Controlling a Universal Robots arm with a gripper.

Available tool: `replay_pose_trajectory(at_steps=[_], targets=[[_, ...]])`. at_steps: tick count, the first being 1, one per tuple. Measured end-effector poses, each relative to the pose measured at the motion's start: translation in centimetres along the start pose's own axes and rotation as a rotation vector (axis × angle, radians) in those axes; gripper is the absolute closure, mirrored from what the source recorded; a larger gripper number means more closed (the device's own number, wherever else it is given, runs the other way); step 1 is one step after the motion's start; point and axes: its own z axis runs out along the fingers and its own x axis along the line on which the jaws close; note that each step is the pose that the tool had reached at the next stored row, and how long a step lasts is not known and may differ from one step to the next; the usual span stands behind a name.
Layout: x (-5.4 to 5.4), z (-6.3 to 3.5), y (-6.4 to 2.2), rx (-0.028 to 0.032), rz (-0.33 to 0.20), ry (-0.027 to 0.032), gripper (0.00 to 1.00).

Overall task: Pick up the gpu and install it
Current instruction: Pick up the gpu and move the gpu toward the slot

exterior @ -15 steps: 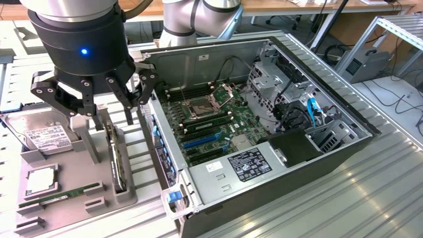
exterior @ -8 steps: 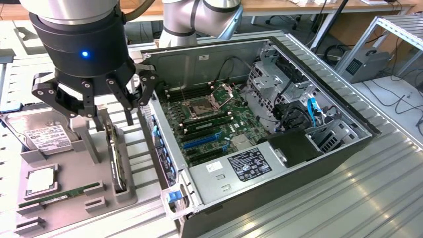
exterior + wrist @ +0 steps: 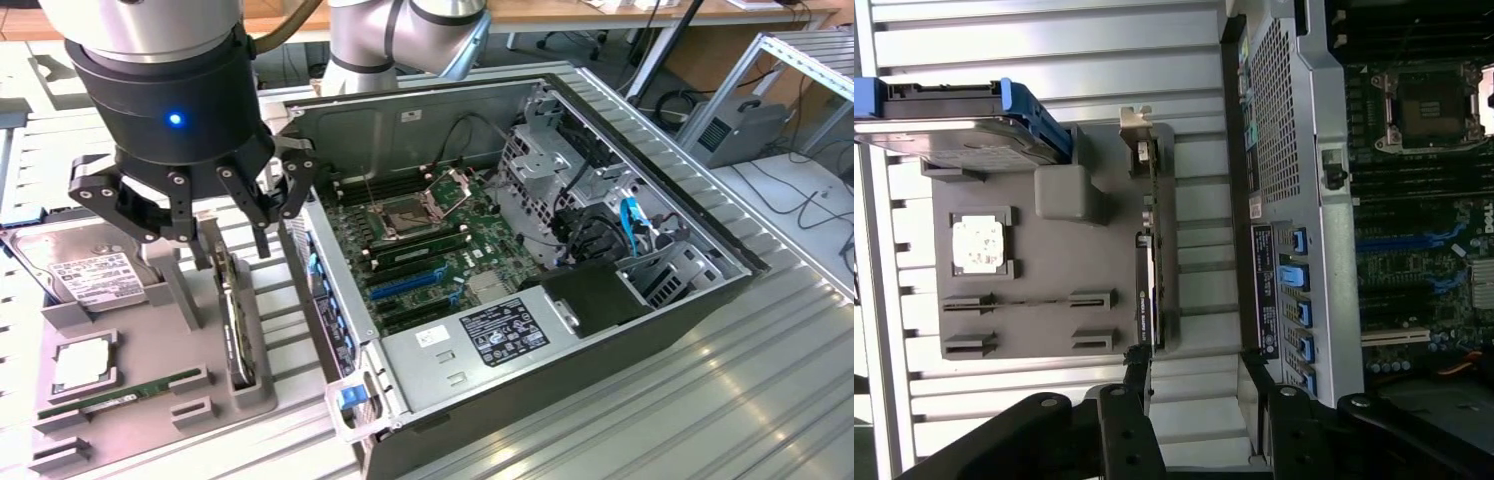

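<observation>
Exterior view: fingers [image 3: 258, 215] part open, empty, above gpu [image 3: 238, 325].

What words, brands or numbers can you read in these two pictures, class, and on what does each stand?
Only "DELL" on the motherboard reads with certainty.
Black label on the power supply: print too small to read.
White label on the hard drive: too small to read.
Pale lettering along the gpu: too small to read.
Dark label on the rear panel of the computer case: too small to read.
</observation>
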Motion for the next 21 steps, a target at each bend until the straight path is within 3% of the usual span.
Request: replay_pose_trajectory(at_steps=[21], targets=[[0.0, 1.12, -0.04, 0.0, 0.0, -0.0001, 0.52]])
